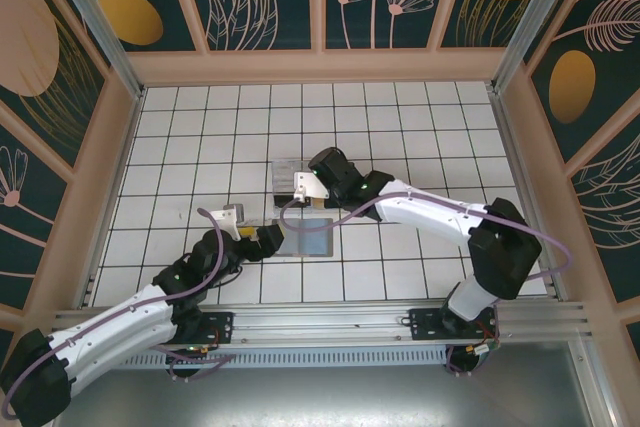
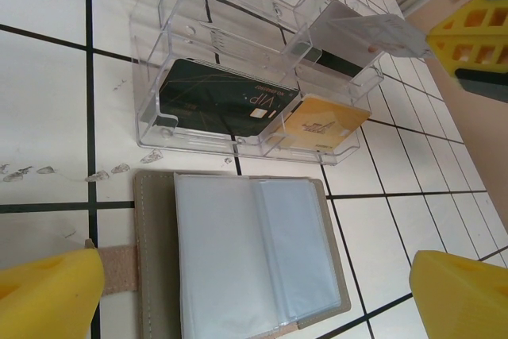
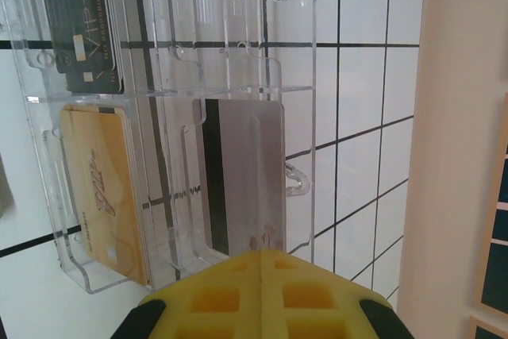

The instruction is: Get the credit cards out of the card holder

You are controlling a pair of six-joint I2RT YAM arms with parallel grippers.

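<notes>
Left fingers (image 2: pixel 48 295) gape over the card holder (image 2: pixel 159 275) — right fingers (image 3: pixel 262 291) clamp a grey card's (image 3: pixel 246 172) edge.

Left gripper (image 2: pixel 258 291) spread wide; right gripper (image 3: pixel 262 267) apparently clamped tight, arm outstretched.

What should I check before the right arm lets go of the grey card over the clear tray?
1. Is the right gripper shut on the grey card: ok.
2. Is the grey card over the clear tray, beside the gold card: ok.
3. Is the compartment under it free: cannot tell, the card covers it.
4. Is the grey card flat: not ok, it is tilted in the left wrist view.
5. Is the left gripper open, with a finger on either side of the card holder: ok.
6. Is the card holder emptied: cannot tell. The visible sleeves look empty, but others may be hidden.
</notes>
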